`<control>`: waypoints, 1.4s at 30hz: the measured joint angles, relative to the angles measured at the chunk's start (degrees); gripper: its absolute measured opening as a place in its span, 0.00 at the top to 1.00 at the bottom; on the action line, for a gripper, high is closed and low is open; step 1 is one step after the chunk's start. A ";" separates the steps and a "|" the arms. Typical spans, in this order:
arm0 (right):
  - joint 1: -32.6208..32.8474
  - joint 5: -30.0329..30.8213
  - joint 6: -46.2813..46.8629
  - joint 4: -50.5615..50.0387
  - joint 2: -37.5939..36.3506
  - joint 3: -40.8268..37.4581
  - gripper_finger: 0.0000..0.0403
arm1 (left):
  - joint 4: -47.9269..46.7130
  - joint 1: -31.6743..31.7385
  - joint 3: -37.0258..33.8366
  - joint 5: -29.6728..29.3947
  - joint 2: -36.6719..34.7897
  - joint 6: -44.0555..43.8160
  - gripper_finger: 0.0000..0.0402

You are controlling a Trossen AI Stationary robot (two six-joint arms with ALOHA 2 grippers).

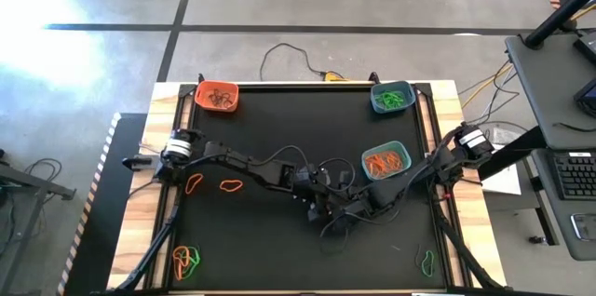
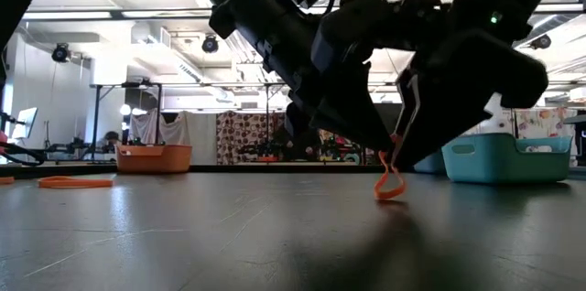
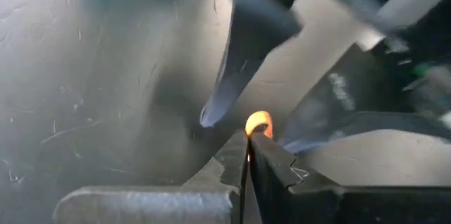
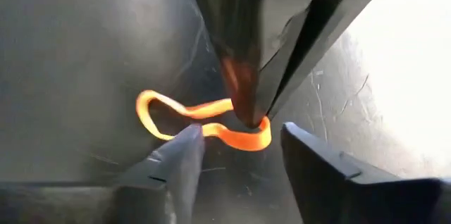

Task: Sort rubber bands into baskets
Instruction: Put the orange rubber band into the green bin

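Left hand (image 3: 248, 155) pinches an orange rubber band (image 4: 204, 122) mid-worktop (image 1: 279, 119); we see our right hand (image 4: 236, 155) open, straddling that band.

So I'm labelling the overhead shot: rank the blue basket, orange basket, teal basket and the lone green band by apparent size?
1. blue basket
2. orange basket and teal basket, too alike to rank
3. green band
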 joint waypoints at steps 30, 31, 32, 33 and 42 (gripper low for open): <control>-0.28 -0.20 1.21 1.65 0.63 0.11 0.96 | -0.16 -0.11 0.00 0.19 -0.48 1.70 0.80; -0.28 -0.23 0.80 1.85 0.63 0.09 0.96 | -0.16 -0.11 0.00 0.20 -0.48 1.84 0.80; -0.28 -0.27 0.12 2.10 0.65 0.09 0.94 | -0.16 -0.11 0.00 0.23 -0.48 1.95 0.80; -0.28 -0.29 -0.42 2.36 0.66 0.06 0.92 | -0.13 -0.11 0.00 0.24 -0.48 2.10 0.80; -0.28 -0.35 -2.78 3.20 0.67 -0.02 0.69 | 0.36 -0.24 0.00 0.25 -0.48 2.86 0.79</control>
